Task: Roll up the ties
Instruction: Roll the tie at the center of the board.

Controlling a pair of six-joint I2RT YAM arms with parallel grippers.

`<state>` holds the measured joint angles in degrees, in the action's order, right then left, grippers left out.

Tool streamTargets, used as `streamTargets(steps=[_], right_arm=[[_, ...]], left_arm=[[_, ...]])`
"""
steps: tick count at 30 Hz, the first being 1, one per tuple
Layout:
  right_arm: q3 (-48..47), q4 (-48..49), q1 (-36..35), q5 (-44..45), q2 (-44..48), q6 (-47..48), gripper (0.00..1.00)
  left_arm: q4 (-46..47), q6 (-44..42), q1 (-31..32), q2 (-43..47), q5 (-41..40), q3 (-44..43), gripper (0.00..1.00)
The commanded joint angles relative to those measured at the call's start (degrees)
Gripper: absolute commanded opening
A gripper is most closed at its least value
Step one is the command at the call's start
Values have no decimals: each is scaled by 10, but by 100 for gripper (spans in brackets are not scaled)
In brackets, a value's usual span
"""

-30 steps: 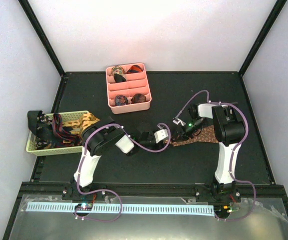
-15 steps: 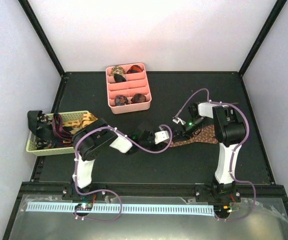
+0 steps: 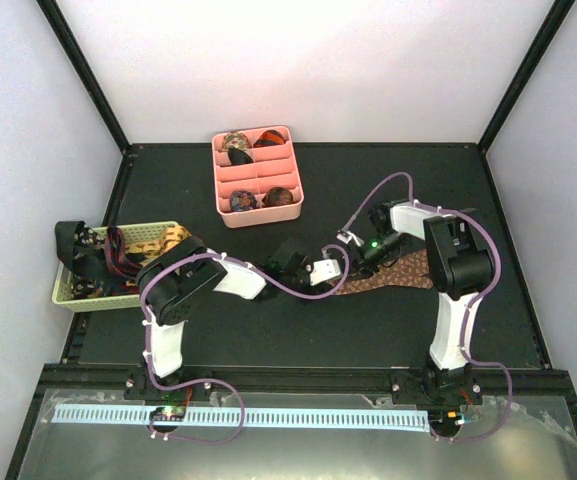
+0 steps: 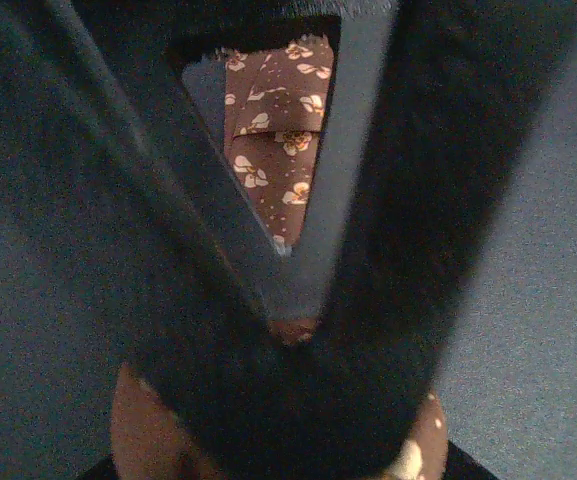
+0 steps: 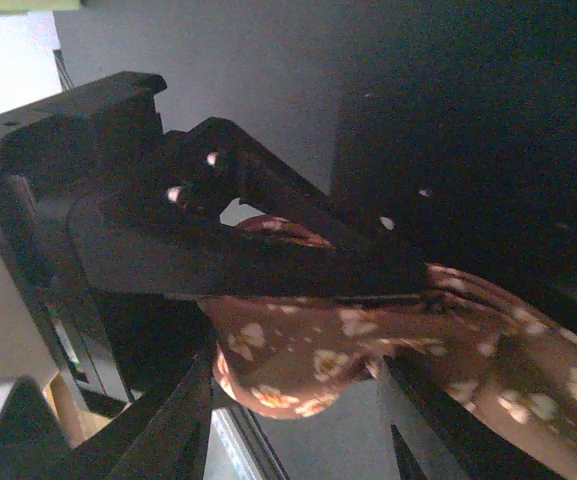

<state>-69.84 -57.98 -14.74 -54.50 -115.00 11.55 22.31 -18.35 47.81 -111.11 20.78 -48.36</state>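
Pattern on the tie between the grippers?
Brown fabric tie with small cream flowers; clearest in left wrist view.

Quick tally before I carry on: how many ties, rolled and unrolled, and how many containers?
Rolled ties in the pink tray: 5
Brown floral tie flat on the table: 1
Containers, pink tray and basket: 2
Loose ties heaped in the basket: cannot count
Total counted: 8

Brown tie (image 3: 393, 275) bore cream flowers at 4 o'clock, pink tray (image 3: 296, 190) at 11 o'clock, rolls (image 3: 240, 200) inside were brown, orange and dark, pale yellow basket (image 3: 108, 300) at 9 o'clock, black tabletop (image 3: 388, 180).
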Motion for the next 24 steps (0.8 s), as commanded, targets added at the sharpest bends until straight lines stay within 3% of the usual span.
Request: streamTargets(steps=[1, 4, 9, 14, 20, 24], right_arm=[[2, 37, -18, -6, -2, -34, 47], [-3, 55, -19, 17, -13, -45, 43], [-2, 56, -16, 46, -17, -41, 3], [28, 53, -2, 43, -30, -22, 2], [50, 55, 23, 43, -79, 10, 2], [58, 62, 38, 55, -88, 11, 2]], left_arm=[[-118, -9, -2, -30, -26, 10, 30], [-118, -10, -2, -31, -28, 14, 30], [-120, -9, -2, -30, -29, 16, 30], [-108, -6, -2, -29, -27, 19, 35], [-8, 4, -18, -5, 14, 51, 64], [78, 17, -27, 2, 49, 69, 71]])
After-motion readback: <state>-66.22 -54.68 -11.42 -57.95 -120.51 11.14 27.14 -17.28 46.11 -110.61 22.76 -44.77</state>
